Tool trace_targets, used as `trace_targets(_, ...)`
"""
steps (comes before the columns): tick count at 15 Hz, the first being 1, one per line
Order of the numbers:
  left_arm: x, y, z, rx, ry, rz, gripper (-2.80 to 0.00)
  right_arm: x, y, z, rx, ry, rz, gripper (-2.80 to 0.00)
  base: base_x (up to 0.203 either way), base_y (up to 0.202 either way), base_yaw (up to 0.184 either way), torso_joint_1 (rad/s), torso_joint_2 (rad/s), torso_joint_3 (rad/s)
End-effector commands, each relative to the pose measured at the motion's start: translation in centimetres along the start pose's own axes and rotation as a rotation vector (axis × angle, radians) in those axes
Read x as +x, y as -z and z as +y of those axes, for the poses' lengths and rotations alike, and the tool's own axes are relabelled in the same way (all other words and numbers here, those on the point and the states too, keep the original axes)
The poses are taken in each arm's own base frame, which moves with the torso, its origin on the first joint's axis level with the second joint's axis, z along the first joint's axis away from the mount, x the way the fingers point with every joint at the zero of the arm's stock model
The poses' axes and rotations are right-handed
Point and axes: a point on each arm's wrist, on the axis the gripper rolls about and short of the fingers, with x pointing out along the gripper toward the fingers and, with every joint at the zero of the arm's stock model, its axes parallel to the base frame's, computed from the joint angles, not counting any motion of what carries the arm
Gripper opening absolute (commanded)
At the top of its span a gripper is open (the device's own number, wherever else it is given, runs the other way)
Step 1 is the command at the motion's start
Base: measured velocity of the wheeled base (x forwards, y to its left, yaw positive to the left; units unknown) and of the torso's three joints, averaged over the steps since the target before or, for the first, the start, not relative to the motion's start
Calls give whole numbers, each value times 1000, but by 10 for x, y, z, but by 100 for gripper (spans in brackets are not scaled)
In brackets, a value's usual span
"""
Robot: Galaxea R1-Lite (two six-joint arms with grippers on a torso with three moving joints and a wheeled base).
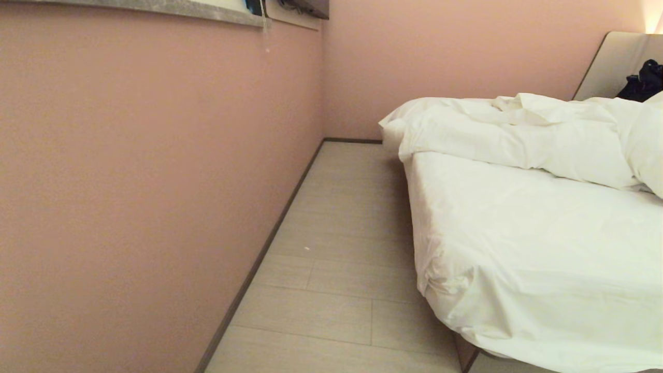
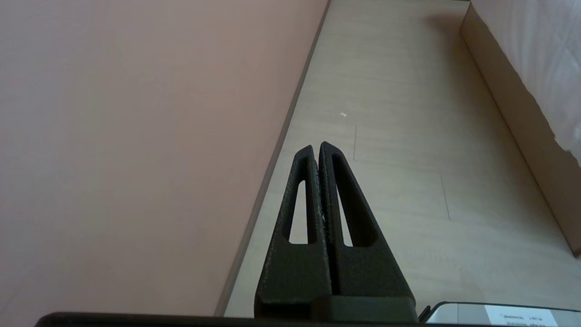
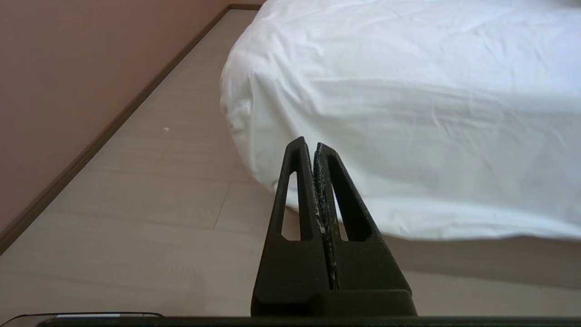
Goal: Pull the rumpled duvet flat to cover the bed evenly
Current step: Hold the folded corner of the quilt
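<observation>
Nearest the head camera, the sheeted foot corner of the bed (image 1: 518,269) fills the lower right of the frame, with pale plank floor (image 1: 342,248) beside it and a pink wall (image 1: 145,171) on the left. Bunched toward the headboard (image 1: 616,62), in the upper right, lies the duvet (image 1: 523,140), heaped in thick folds and leaving most of the mattress bare. A dark bundle (image 1: 642,80) sits against the headboard.

Neither arm shows in the head view. Each wrist view shows its own claw, the left claw (image 2: 316,146) over the floor between wall and bed base, the right claw (image 3: 309,141) low before the bed's foot corner; both have their fingers pressed together, holding nothing.

Risks, as I judge them: pinching only a thin top fold could drag the heap askew or slide it off the wall-side edge; snagging the sheet instead would untuck it. The narrow aisle leaves little room beside the wall.

A small label (image 2: 519,314) at the lower right of the left wrist view carries print too small to read.
</observation>
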Motion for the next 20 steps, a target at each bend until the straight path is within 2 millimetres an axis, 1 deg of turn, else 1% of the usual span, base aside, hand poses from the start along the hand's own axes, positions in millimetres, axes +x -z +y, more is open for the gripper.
trace_targets(1, 0, 0, 0, 0, -1, 0, -280, 0, 0, 0, 0, 0, -1, -280, 198, 0, 0, -1, 1, 7)
trace_targets(5, 0, 0, 0, 0, -1, 0, -280, 0, 0, 0, 0, 0, -1, -280, 166, 0, 1, 5, -1, -2)
trace_targets(20, 0, 0, 0, 9, -2, 1, -280, 0, 0, 0, 0, -2, -1, -280, 0, -5, 0, 0, 0, 0)
